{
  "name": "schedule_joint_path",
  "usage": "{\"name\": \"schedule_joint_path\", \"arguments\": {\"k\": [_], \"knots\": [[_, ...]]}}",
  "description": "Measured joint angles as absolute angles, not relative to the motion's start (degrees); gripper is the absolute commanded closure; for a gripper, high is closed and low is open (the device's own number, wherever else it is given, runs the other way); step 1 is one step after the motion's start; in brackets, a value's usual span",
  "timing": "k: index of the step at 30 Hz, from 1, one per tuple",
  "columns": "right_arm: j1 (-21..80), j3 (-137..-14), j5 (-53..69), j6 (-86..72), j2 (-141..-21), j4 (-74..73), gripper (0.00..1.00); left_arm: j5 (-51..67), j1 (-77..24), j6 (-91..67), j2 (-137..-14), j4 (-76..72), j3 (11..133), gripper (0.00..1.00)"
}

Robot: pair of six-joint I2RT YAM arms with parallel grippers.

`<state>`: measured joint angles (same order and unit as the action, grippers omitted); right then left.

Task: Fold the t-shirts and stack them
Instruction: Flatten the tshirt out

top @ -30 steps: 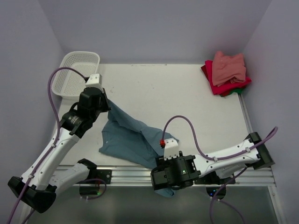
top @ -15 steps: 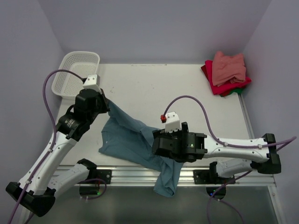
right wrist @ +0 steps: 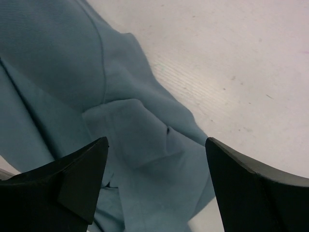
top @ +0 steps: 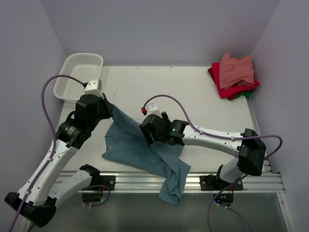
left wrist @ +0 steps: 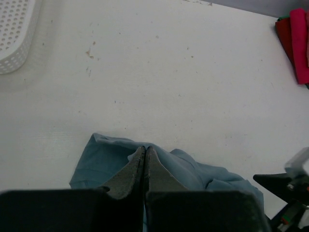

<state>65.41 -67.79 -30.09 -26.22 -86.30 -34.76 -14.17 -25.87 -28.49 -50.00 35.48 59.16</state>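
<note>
The dusty teal-blue short-sleeved cotton t-shirt (top: 130, 145) lies crumpled on the white table (top: 169, 92), towards its near left; its long axis runs on a slant from the far left down to the near right, where one end hangs over the table's front edge; the other end points towards the white plastic mesh basket (top: 79, 72) in the far left corner. The left gripper (top: 110, 110) is clamped tight on that far-left end, holding it raised off the table; from the left wrist its jaws meet with teal fabric pinched between them. The right gripper (right wrist: 155, 142) hangs over the middle of the shirt with its jaws spread wide and nothing between them. In the far right corner, well apart, a folded salmon-pink t-shirt (top: 235, 70) sits on a folded red t-shirt (top: 217, 79), with a folded green t-shirt (top: 247, 93) showing underneath.
</note>
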Motion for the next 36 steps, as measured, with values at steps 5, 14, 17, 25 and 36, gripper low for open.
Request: {"name": "schedule_joint_path", "arguments": {"k": [5, 14, 17, 25, 36], "knots": [[64.84, -69.41, -23.05, -23.16, -91.7, -31.92, 0.31, -14.22, -25.87, -28.82, -49.17, 35.59, 59.13, 1.0], [63.37, -67.75, -21.47, -23.7, -91.42, -31.66, 1.0, -14.31, -25.87, -28.95, -48.58, 35.75, 59.13, 1.0], [61.32, -65.36, -22.35, -24.38, -89.65, -32.51, 0.97, -14.31, -25.87, -28.95, -48.58, 35.75, 59.13, 1.0], [59.27, -63.94, -21.43, -24.29, -84.55, -34.13, 0.59, -14.31, -25.87, -28.95, -48.93, 35.75, 59.13, 1.0], [61.23, -69.43, -15.11, -21.96, -90.3, -32.8, 0.53, -14.31, -25.87, -28.95, -50.02, 35.73, 59.13, 1.0]]}}
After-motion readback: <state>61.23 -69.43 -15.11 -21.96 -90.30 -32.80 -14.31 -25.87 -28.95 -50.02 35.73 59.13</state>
